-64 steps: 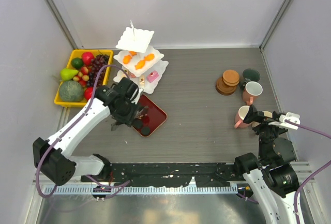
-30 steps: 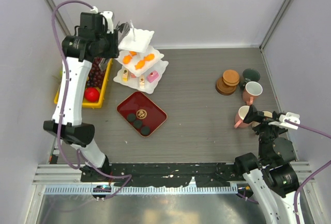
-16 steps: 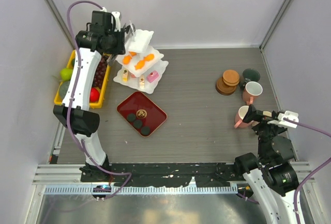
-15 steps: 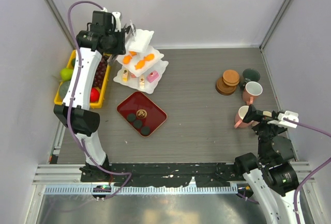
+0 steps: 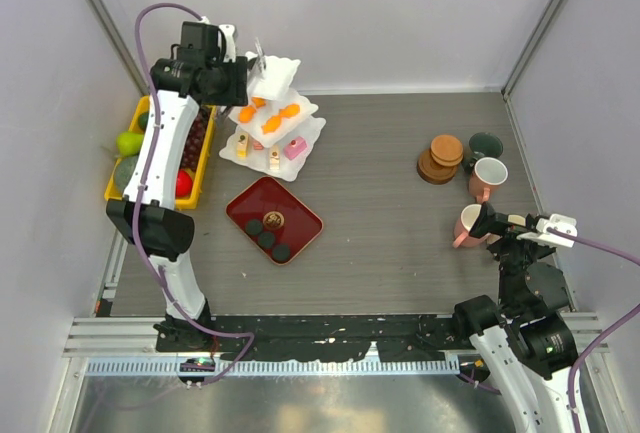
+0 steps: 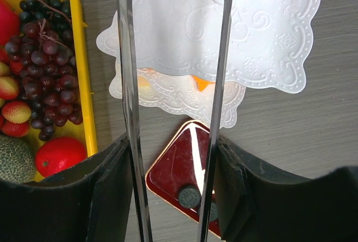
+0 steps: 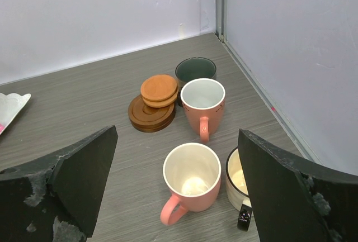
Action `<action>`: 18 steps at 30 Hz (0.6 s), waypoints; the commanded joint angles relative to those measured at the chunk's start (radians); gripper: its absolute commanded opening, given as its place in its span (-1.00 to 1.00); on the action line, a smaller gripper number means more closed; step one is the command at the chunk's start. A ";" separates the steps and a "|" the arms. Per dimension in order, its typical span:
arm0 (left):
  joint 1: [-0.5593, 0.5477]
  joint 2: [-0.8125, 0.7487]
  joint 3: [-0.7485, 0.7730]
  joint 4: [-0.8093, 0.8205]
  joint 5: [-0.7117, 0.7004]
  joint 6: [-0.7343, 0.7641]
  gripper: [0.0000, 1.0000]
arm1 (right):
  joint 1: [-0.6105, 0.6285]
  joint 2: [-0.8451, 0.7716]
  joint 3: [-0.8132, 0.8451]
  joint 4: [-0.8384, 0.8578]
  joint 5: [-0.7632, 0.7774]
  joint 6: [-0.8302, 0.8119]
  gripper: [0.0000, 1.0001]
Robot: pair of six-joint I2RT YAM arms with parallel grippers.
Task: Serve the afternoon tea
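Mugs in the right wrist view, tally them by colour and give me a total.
Pink mugs: 2
Dark green mug: 1
Cream mug, partly hidden behind the gripper finger: 1
Total: 4

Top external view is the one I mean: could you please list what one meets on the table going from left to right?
yellow fruit tray → white three-tier stand → stack of brown coasters → dark green mug
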 commanded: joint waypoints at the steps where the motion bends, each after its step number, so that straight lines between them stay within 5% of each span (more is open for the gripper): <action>1: 0.007 -0.061 0.035 0.039 0.015 -0.009 0.17 | 0.005 0.022 -0.002 0.041 0.016 -0.009 0.91; 8: 0.007 -0.160 0.011 -0.010 -0.031 -0.004 0.09 | 0.005 0.017 -0.001 0.041 0.011 -0.008 0.91; 18: 0.008 -0.393 -0.247 -0.085 -0.105 0.001 0.01 | 0.006 0.000 -0.001 0.041 0.008 -0.006 0.91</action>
